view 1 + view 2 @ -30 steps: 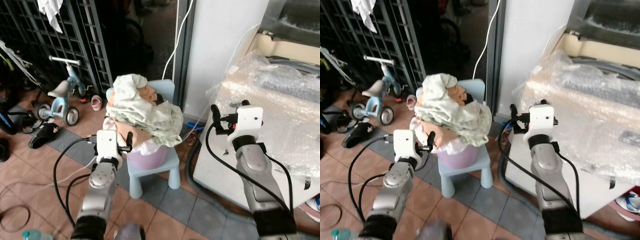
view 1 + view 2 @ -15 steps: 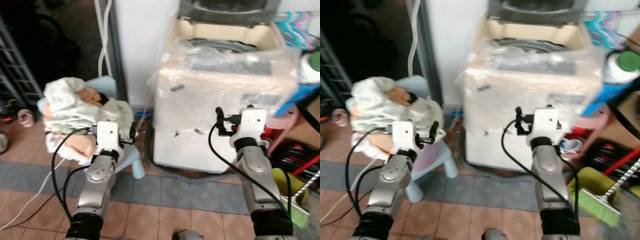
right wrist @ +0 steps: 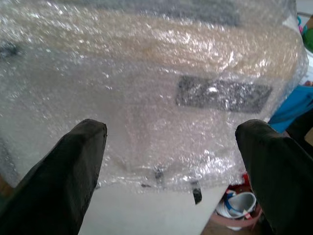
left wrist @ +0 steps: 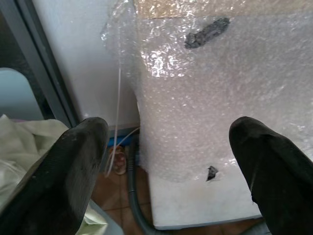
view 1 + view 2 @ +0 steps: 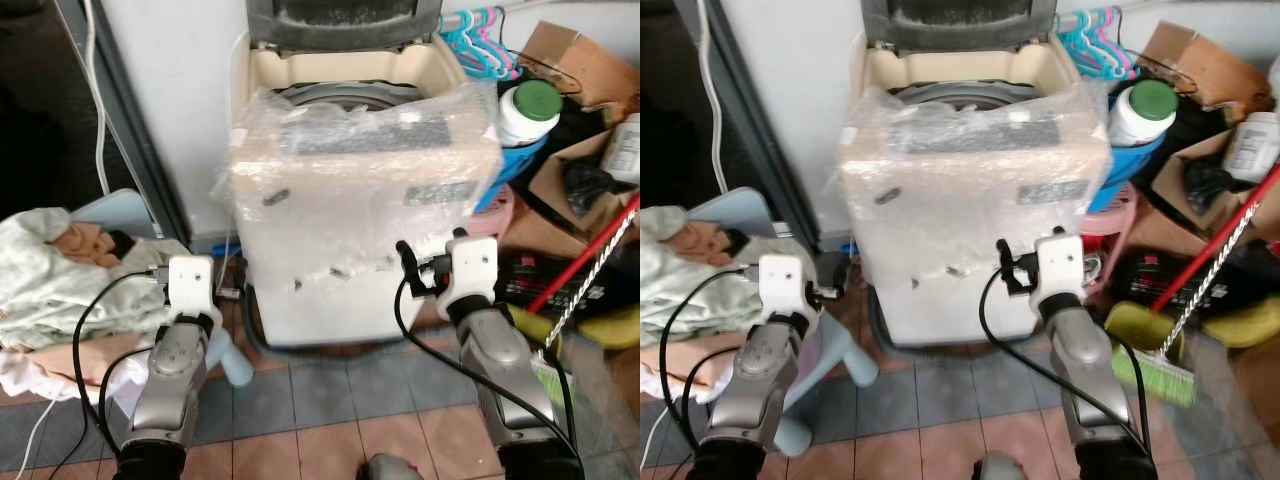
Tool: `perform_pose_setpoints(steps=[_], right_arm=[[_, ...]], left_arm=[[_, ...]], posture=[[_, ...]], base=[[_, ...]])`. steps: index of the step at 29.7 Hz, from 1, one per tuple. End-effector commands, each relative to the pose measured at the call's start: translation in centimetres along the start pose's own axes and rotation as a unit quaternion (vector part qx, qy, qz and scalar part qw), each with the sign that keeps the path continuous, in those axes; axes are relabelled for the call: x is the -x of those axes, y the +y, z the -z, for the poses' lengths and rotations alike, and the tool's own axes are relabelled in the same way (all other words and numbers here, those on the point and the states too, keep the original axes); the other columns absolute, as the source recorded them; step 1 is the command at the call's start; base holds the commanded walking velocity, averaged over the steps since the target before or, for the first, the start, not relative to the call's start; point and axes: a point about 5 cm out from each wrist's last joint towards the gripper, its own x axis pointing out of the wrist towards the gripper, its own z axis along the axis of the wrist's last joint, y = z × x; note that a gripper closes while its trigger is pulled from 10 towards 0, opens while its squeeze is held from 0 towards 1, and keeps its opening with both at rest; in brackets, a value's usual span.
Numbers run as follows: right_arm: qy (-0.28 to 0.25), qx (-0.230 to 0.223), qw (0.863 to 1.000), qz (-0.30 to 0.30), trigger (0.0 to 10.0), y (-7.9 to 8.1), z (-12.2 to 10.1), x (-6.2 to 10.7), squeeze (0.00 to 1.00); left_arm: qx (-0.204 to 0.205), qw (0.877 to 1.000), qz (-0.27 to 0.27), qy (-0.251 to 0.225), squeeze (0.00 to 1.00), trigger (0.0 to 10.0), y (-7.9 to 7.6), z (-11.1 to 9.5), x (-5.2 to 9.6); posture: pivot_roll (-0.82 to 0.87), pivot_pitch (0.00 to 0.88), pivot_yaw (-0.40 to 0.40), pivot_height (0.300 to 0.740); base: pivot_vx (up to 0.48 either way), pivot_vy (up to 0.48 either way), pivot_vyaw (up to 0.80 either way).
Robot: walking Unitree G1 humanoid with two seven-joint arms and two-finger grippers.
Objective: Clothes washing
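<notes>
Bubble-wrapped washer (image 5: pixel 360 190) sits dead ahead against the wall, lid up. Clothes (image 5: pixel 60 290) are heaped on a blue chair (image 5: pixel 120 215) off to the robot's left. Left gripper (image 4: pixel 166 161) and right gripper (image 3: pixel 171 166) both hang spread wide, empty, facing the washer.

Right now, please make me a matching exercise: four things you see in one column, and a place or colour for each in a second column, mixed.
Things:
1. washing machine
2. pile of clothes
3. white bottle
4. hangers

Descriptions:
A. teal, behind the machine's right corner
B. green cap
C. wrapped in bubble plastic, lid raised
D. on the robot's left, on the blue chair

Pairs: 1-C, 2-D, 3-B, 4-A
</notes>
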Motion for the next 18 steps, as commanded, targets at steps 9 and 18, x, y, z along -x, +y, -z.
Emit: perform_pose_setpoints(steps=[9,18], right_arm=[[-0.014,-0.053,0.995,0.087,10.0,-0.5,-0.1,0.1,0.0],[-0.02,-0.042,0.995,0.093,10.0,-1.0,-0.6,0.2,0.0]], left_arm=[[-0.01,0.999,-0.047,0.004,0.0,10.0,2.4,0.3,1.5],[-0.01,0.999,-0.041,0.009,0.0,10.0,2.2,0.3,1.6]], posture=[[-0.03,0.0,0.027,0.74],[-0.03,0.0,0.035,0.74]], base=[[0.0,0.0,0.0],[0.0,0.0,0.0]])
